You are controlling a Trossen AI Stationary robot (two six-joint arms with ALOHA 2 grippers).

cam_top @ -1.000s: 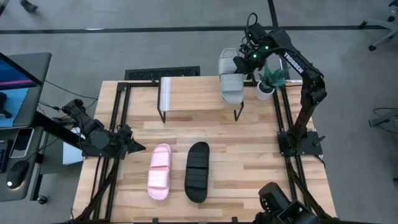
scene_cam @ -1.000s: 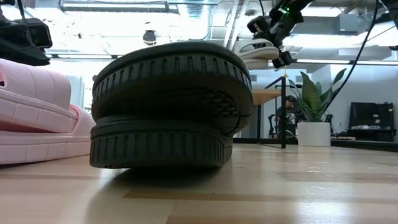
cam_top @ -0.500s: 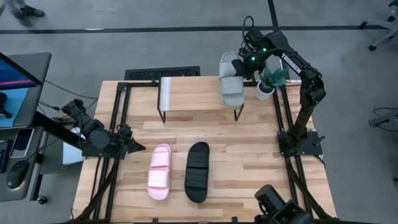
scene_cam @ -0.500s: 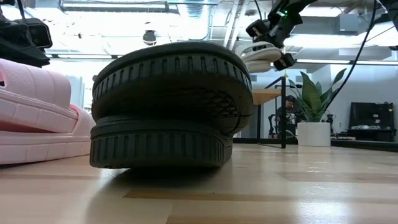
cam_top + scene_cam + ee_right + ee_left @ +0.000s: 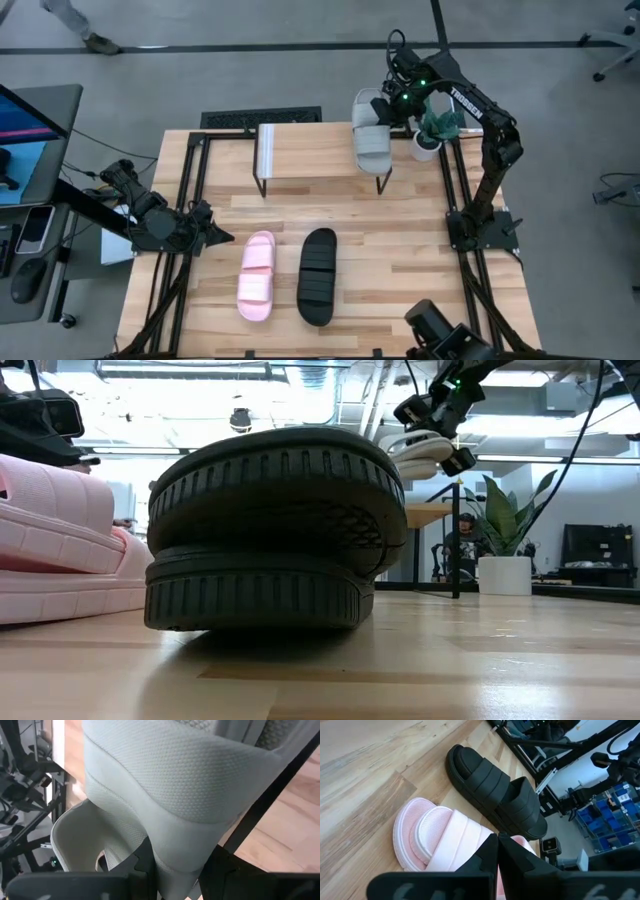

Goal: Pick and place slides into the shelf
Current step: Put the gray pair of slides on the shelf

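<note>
A black slide (image 5: 270,530) is filling the middle of the low view, lying on the wooden table (image 5: 450,660) with its ribbed sole edge facing the camera. A pale pink slide (image 5: 55,550) is lying just beside it at the left edge. High in the background, the right gripper (image 5: 437,422) is holding a light grey slide (image 5: 418,448) in the air. A potted plant (image 5: 503,535) is standing beyond.

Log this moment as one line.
right pincer: shut on grey slide, over shelf right end | left pincer: shut, idle at table's left | pink slide, black slide: on table
</note>
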